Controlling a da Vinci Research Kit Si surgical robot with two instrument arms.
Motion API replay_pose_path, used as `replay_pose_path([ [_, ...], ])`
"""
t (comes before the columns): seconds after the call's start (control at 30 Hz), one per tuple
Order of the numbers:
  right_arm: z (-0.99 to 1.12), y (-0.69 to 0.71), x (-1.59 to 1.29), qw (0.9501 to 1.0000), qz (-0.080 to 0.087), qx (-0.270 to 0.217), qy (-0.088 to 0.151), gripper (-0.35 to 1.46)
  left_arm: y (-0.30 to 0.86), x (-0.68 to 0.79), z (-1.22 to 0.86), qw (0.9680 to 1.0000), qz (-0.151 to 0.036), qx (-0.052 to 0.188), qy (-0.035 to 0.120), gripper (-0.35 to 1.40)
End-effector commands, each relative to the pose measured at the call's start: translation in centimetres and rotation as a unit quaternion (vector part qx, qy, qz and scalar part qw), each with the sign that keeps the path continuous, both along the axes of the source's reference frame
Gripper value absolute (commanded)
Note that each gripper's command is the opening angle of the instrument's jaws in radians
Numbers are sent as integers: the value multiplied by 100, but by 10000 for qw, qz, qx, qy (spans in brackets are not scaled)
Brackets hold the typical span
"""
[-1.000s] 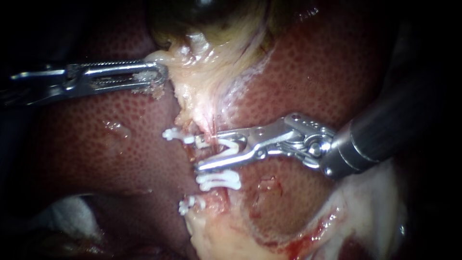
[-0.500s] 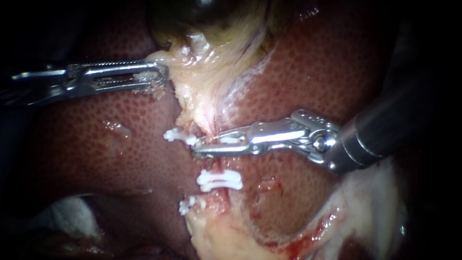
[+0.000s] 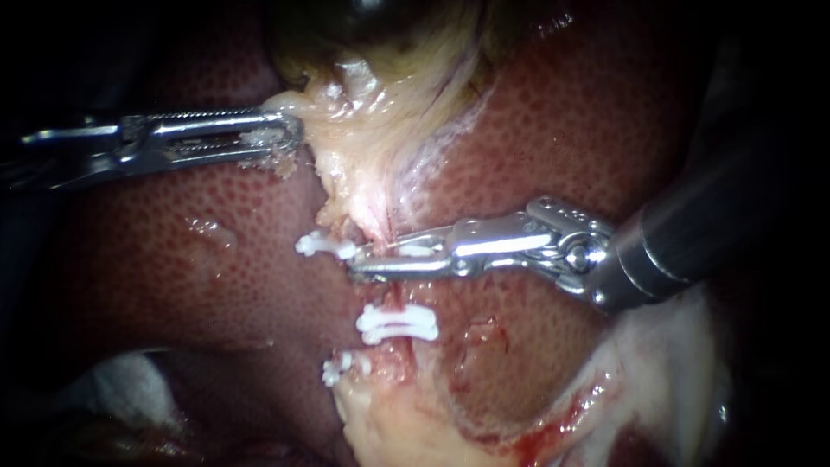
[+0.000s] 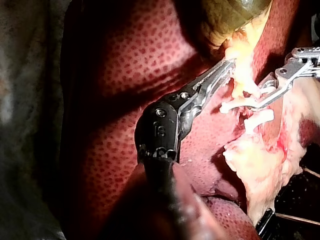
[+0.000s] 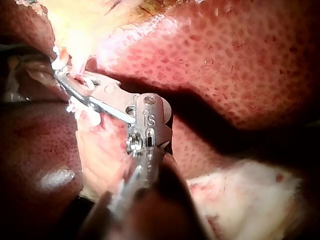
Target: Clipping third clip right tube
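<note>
Two narrow steel jaws of the right instrument (image 3: pixel 363 262) are pressed almost together on a white clip (image 3: pixel 415 251). The clip sits on the right tube (image 3: pixel 388 298), just under the pale tissue (image 3: pixel 363 164) that hangs from the gallbladder (image 3: pixel 372 17). Its long axis lies along the jaws, side to side in the endoscope view, with its far end at the jaw tips. It lies square across the tube, which runs up and down over the liver (image 3: pixel 216 259).

A lower clip (image 3: pixel 396 324) lies parallel on the same tube, near the jaws but apart from them. A left clip (image 3: pixel 324 247) sits just beside the jaw tips, and a lowest clip (image 3: pixel 339 367) lies further down.

The left instrument (image 3: pixel 290 134) has its jaws closed on an edge of the pale tissue, well apart from the clips.

Most of the held clip is hidden between the jaws and only white slivers show, so I cannot tell whether it has latched. The left instrument's shaft fades into darkness at the edge of the view.
</note>
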State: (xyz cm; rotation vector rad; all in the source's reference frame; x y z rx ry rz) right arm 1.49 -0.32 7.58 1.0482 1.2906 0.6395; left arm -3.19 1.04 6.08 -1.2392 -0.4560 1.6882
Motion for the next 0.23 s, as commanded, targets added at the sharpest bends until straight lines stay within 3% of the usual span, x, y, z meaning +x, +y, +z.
replay_pose_path([
  [0.03, 1, -1, 0, 10000, 3, -6, -2, -35, 0, 0, 0, 10000, 0, 0, 0, -35],
  [0.23, 1, -1, 0, 10000, 2, 21, -10, -35, 1, 0, 2, 10000, 0, 0, 0, -35],
])
